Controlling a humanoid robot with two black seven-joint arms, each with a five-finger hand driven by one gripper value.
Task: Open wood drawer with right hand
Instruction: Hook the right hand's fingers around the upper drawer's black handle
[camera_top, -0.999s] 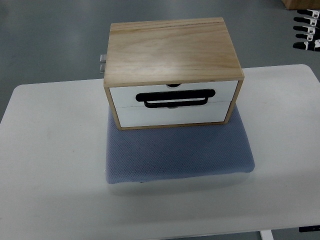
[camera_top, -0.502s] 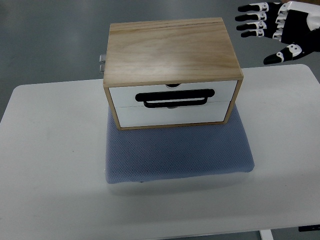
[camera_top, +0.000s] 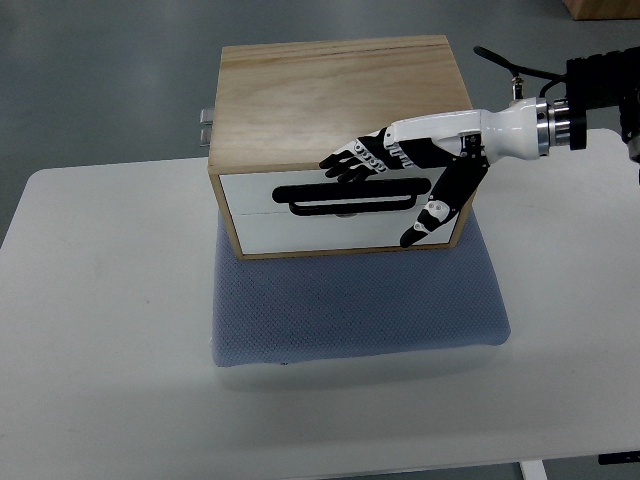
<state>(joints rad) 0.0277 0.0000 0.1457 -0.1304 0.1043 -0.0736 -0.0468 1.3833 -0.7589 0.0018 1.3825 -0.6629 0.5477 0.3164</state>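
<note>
Reaching is the step in hand: the right hand (camera_top: 400, 170) hangs over the front top edge of the wooden drawer box (camera_top: 340, 100), its arm coming in from the box's right side, and nothing is gripped yet. Its fingers (camera_top: 352, 160) are stretched out and loose, pointing toward the box's left, their tips over the upper drawer front (camera_top: 345, 190) just above the black handle (camera_top: 355, 192), while the thumb (camera_top: 428, 218) hangs down apart from them, in front of the box's right end near the lower drawer front (camera_top: 340, 228). Whether any fingertip actually touches the white face cannot be told from this steep view. Both drawers appear fully closed, their fronts flush with the wooden frame. The box itself sits on a blue-grey mat (camera_top: 355, 300), which lies on the white tabletop (camera_top: 110, 300) and sticks out in front of the box. Judging from this, the opening proper has not begun. The next move calls for lowering the fingers and hooking them into the dark slot of the handle, then curling them and drawing straight back, away from the box's face. Since the handle sits right where the two fronts meet, catching the intended drawer will take care, and the box could slide on the mat
</note>
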